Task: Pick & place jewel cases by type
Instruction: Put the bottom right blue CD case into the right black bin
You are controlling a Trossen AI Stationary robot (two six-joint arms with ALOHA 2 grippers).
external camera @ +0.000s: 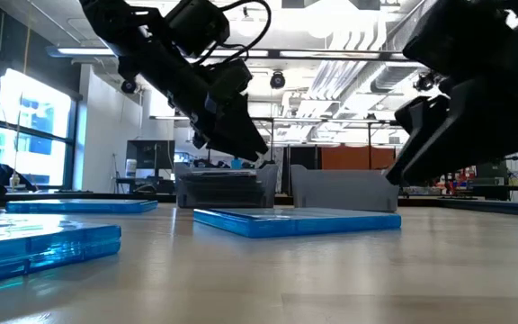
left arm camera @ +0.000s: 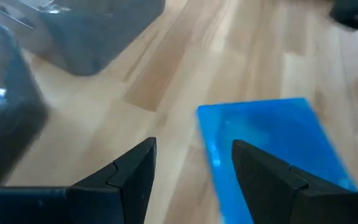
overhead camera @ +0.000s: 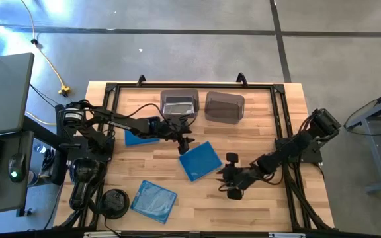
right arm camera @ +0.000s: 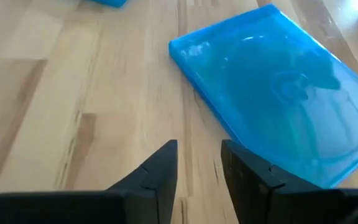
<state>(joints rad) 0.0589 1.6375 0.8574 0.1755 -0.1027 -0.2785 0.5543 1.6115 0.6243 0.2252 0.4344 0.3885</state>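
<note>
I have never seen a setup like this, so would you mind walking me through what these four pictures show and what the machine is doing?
It is a robot with two dark arms at a wooden table, each ending in a two-finger gripper. One picture looks straight down from above, one looks level across the tabletop, and the other two come from cameras on each wrist.

On the table lie three blue jewel cases: one in the middle, one under the left arm, one at the near edge. Two smoky grey bins stand at the far side; the left bin holds something, the right bin looks empty. A round black object sits near the corner.

The left gripper is open above the middle case's far edge. The right gripper is beside that case, fingers slightly apart. Neither holds anything.
</note>
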